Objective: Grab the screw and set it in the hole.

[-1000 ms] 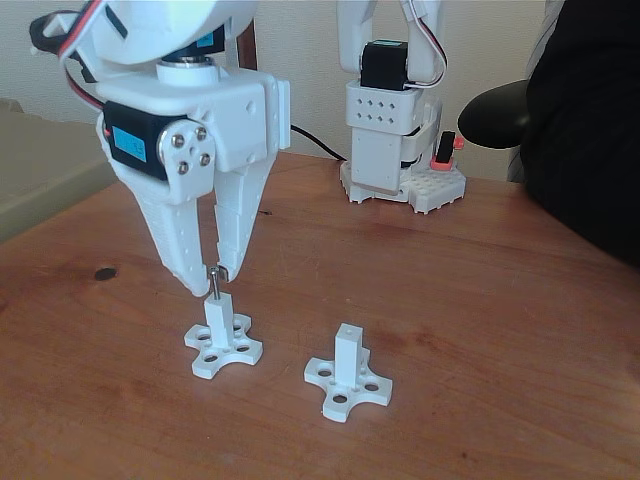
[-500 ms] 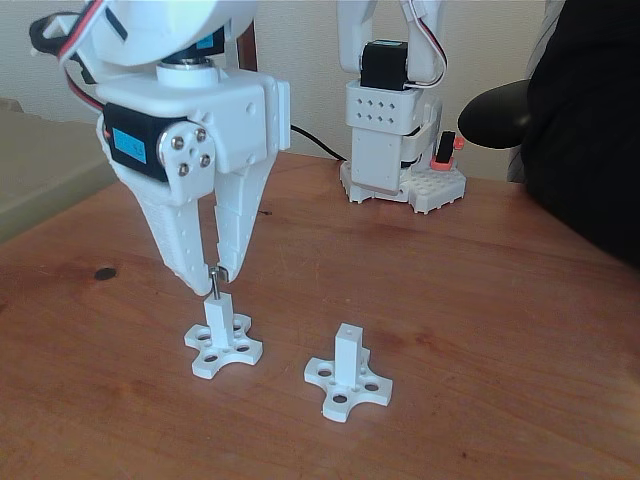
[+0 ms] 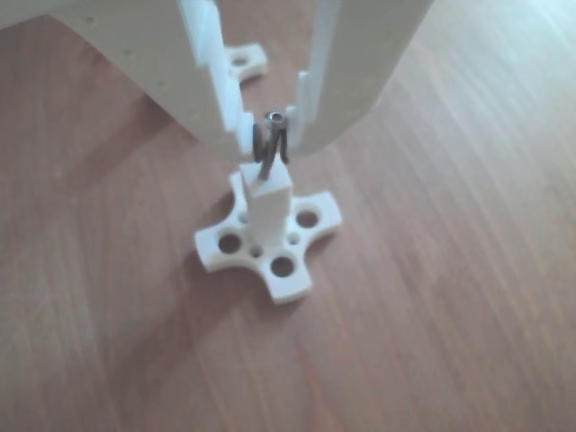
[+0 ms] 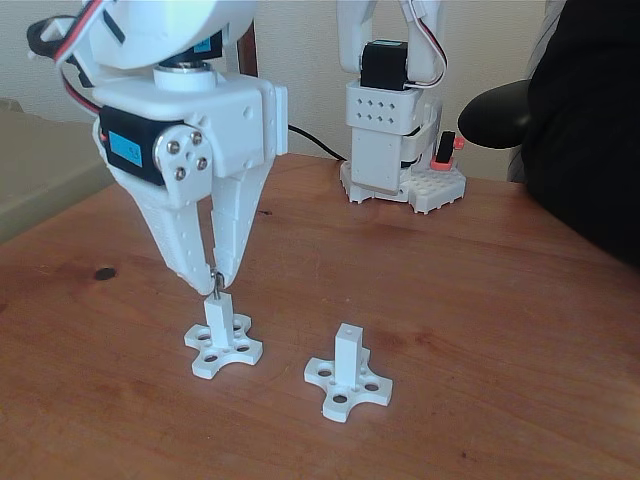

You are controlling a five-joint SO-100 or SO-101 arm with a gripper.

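Fixed view: jaws [image 4: 213, 283] pinched on the screw [image 4: 214, 290] right above the left post [image 4: 218, 318].

Other view, close up: screw [image 3: 269, 147] gripped near its head between the two white jaw tips [image 3: 273, 137], hanging roughly upright with a slight tilt, lower end at the hole [image 3: 266, 183] in the top face of the post [image 3: 268, 209]; hard to tell whether tip sits inside or just touches the rim. Post upright on a cross-shaped base [image 3: 270, 245] with round holes, flat on the wooden surface [image 3: 450, 297]. Back in the fixed view: same base [image 4: 222, 349] on the reddish-brown surface [image 4: 480, 300], second post [image 4: 347, 350] on its own cross base to the right, well apart, with nothing on top. Behind, second white arm [image 4: 395, 120] on a block base at the far edge; dark clothed figure [image 4: 585, 120] at right edge.
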